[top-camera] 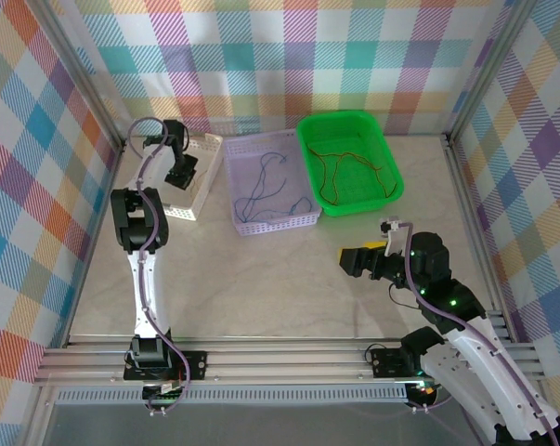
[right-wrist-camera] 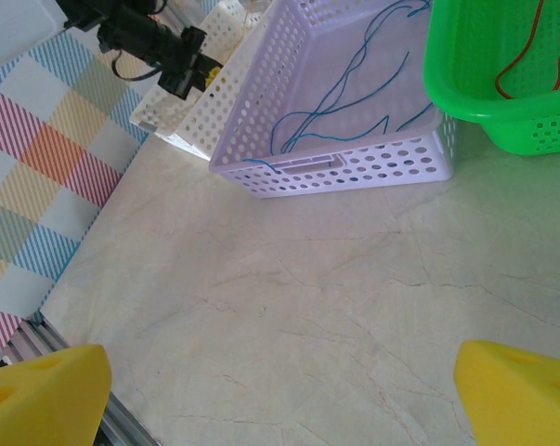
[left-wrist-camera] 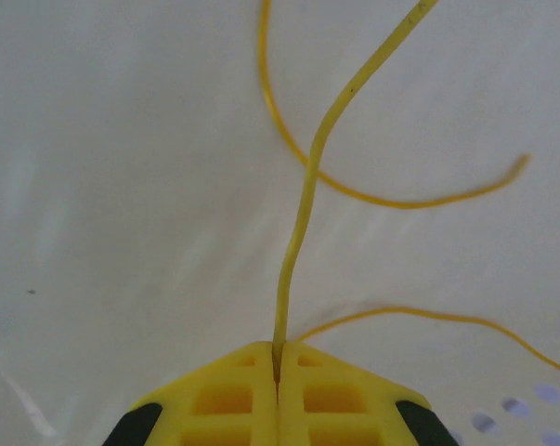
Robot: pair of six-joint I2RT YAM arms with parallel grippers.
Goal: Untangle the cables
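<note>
Yellow cable (left-wrist-camera: pixel 303 214) end inside left claw (left-wrist-camera: pixel 278 372)

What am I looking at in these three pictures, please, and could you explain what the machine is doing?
These are two robot arms bolted to a marble-look table. The overhead picture looks down on both; the other two come from a camera on each wrist. At the far side stand a white basket, a lavender basket holding thin blue cables and a green basket holding a red-orange cable. The left tool, down in the white basket, is shut on a thin yellow cable. The right tool is open, holds nothing and hovers over bare table.
</note>
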